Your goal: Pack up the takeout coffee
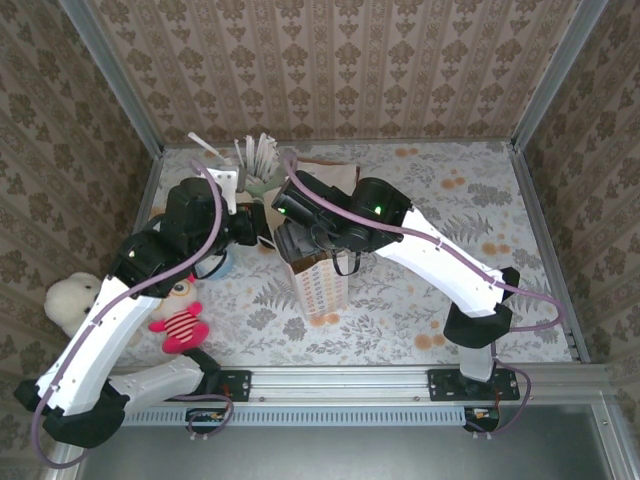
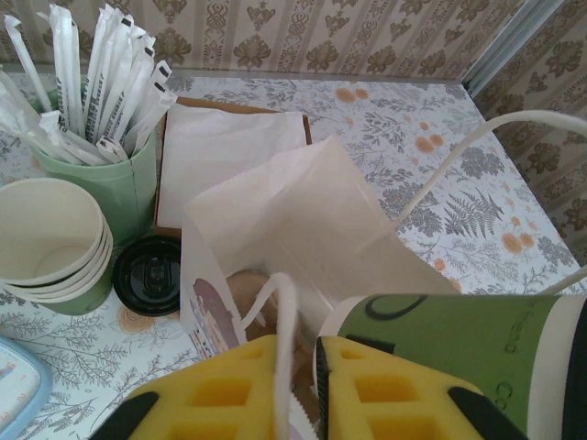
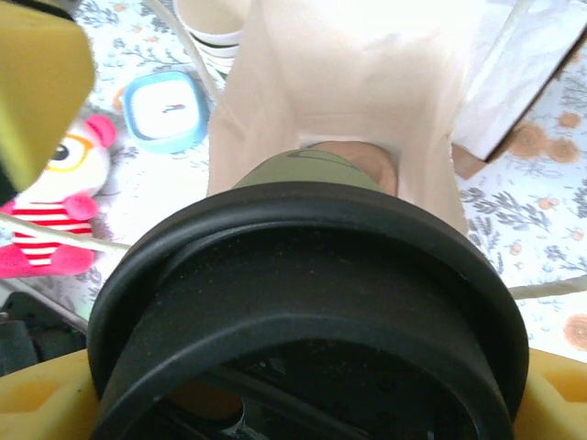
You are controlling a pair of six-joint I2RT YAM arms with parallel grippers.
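Paper bag (image 1: 320, 285) stands upright mid-table (image 1: 480, 200) in the top view, between the two arms. The right gripper (image 1: 297, 240) hangs over its far end and the left gripper (image 1: 258, 232) reaches in just beside it from the left. A striped toy (image 1: 183, 325) lies near the left arm. In the left wrist view the bag is open. Its white cord handle (image 2: 286, 321) runs down between the left gripper's yellow pads (image 2: 220, 394). The pads stand close together, the cord against one and a thin dark gap before the other, so I cannot tell whether they pinch it. The coffee (image 2: 459, 348) hangs from the right gripper just right of those pads, with its base at the bag's mouth. Behind the bag on the left are the straws (image 2: 92, 82) in a pale green cup, the stacked cups (image 2: 50, 238) and a spare lid (image 2: 151, 273) flat on the table. In the right wrist view the coffee's black lid is nearest the camera. The right gripper's yellow fingers sit wide apart on either side of the lid, clamping it. The olive body points down into the bag's opening, though whether the base has passed the rim cannot be told.
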